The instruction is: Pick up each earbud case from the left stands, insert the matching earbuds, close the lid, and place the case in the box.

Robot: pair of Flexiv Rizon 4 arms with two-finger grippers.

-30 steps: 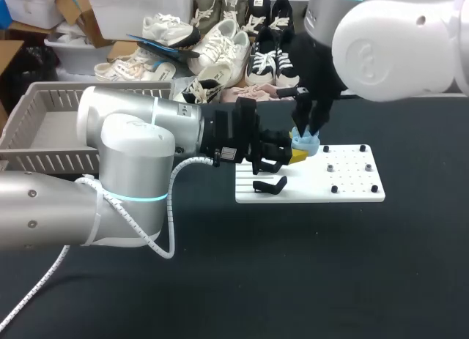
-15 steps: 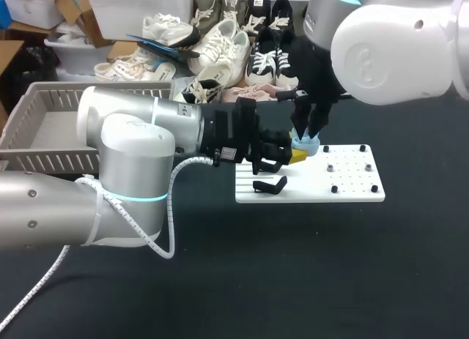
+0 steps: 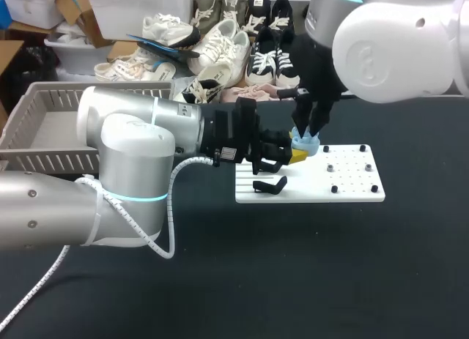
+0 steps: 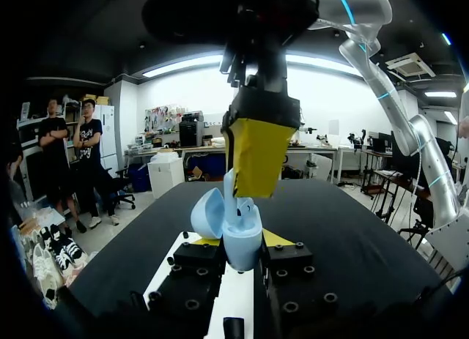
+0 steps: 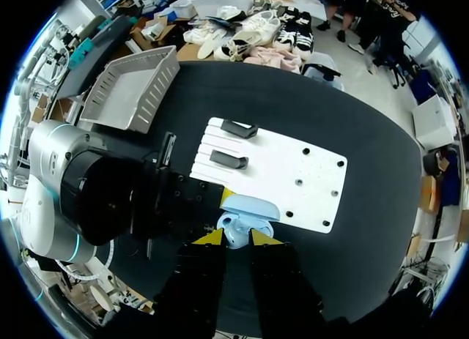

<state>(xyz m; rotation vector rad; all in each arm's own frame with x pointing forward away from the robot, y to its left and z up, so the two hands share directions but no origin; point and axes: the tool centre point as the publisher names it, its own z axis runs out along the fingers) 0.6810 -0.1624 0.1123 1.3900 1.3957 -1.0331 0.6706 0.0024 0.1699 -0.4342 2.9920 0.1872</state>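
**Where things sit on my table**

The board [image 3: 352,179] lies right of the table's [image 3: 293,280] middle, toward the far edge. The basket [image 3: 44,127] is at the far left corner, well apart from it. Two stands [image 5: 229,160] sit on the board's left end, one behind the other, and pegs [image 3: 334,189] dot its right end. My left gripper [image 3: 289,154] holds the earbud case [image 3: 305,143] above the middle of the board's far edge. My right gripper [image 3: 308,130] hangs directly over the case.

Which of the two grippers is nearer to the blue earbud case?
Left. The left gripper holds the blue earbud case between its fingers; the right gripper is just above its open top, contact unclear.
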